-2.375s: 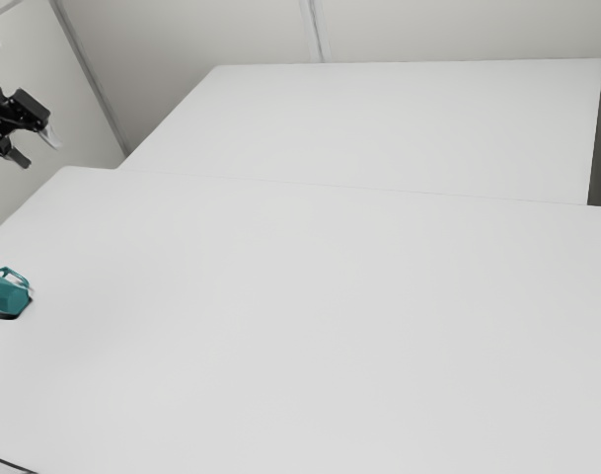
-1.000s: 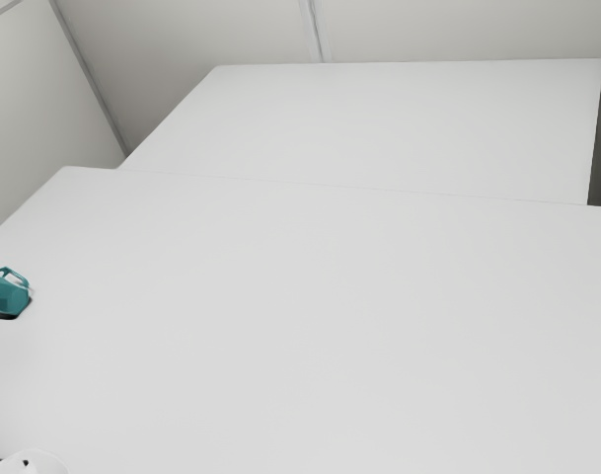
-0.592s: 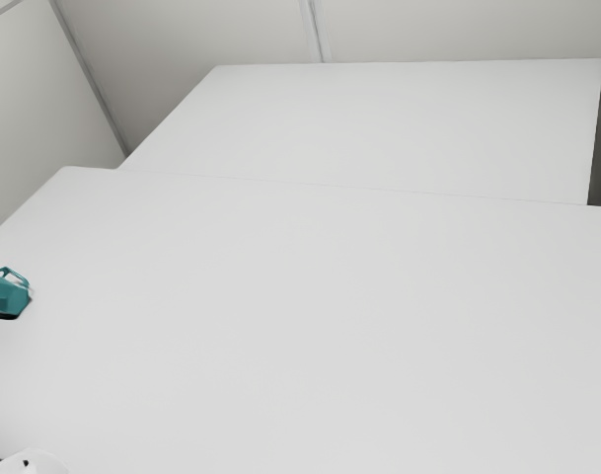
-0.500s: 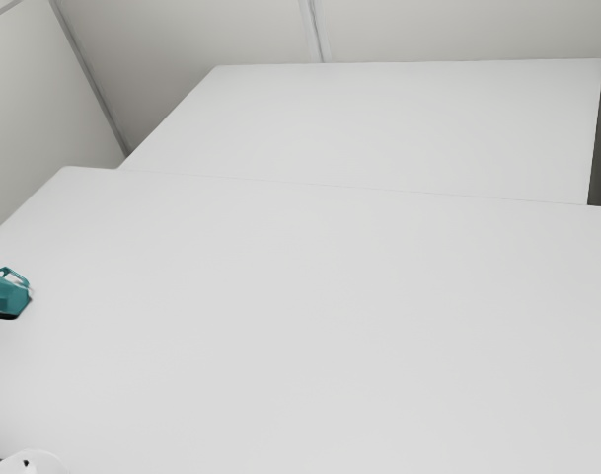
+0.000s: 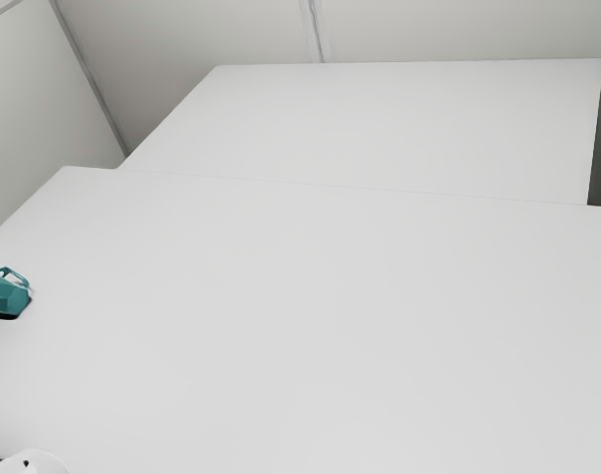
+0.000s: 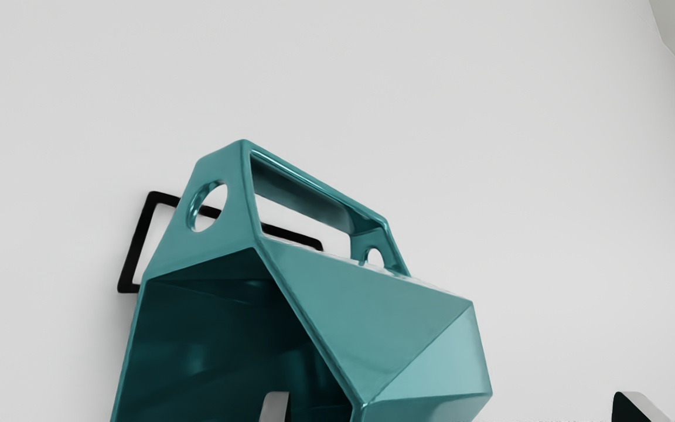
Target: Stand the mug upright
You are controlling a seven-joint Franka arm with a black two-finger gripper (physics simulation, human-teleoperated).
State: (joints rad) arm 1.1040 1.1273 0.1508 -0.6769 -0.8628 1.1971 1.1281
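Item: one glossy teal faceted mug [image 5: 6, 294], lying on its side on the white table [image 5: 330, 326], at the exterior view's left edge; handle angular (pierced by round holes). Item: my black two-finger gripper [image 6: 456, 407], fingers wide apart, holding nothing, one at the mug's mouth, the other clear of its base. Item: black angular outline [image 6: 138, 246], partly behind the handle.

- Faceted teal mug [image 6: 326, 310]: its part nearest the gripper [image 6: 453, 407] is cut off by the wrist view's edge
- Mug's mouth [image 6: 208, 334]: partly hidden behind one fingertip [image 6: 273, 408]; whether that tip is inside is unclear
- Black outline [image 6: 141, 246], beyond the mug from the gripper: partly hidden by it
- White arm section [image 5: 32, 464]: cut off by the exterior view's edge
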